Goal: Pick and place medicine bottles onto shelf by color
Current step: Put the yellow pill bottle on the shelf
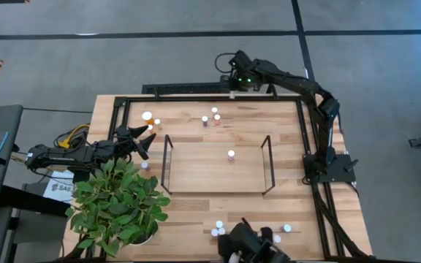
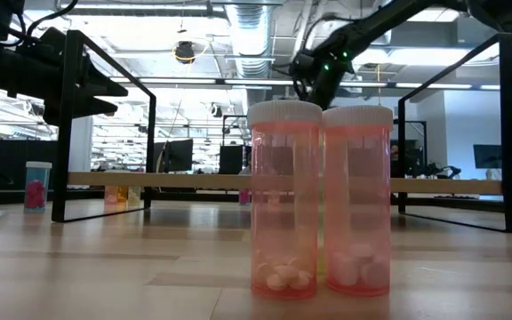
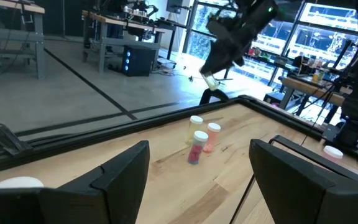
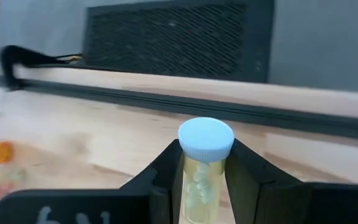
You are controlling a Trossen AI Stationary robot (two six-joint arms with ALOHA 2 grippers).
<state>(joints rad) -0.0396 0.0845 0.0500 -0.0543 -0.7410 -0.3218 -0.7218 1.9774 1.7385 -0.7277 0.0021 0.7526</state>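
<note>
A small bottle (image 4: 204,171) with a white cap is clamped in the right tool (image 4: 205,186), up over the far edge of the tabletop (image 1: 196,212), likely for carrying to the shelf (image 1: 203,172). The left tool (image 3: 197,174) is held apart and empty by the plant (image 1: 115,204), maybe for waiting.

I see a bench (image 1: 196,204) of pale, matt wood grain. The bottles (image 2: 320,200) look like clear glossy plastic with smooth white caps. The shelf (image 1: 216,169) has thin black wire ends.

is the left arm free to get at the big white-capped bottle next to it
Probably yes: the left gripper stands open and empty, and the large white-capped bottle sits just beyond it on bare light-wood table, only a small bottle between.
</note>
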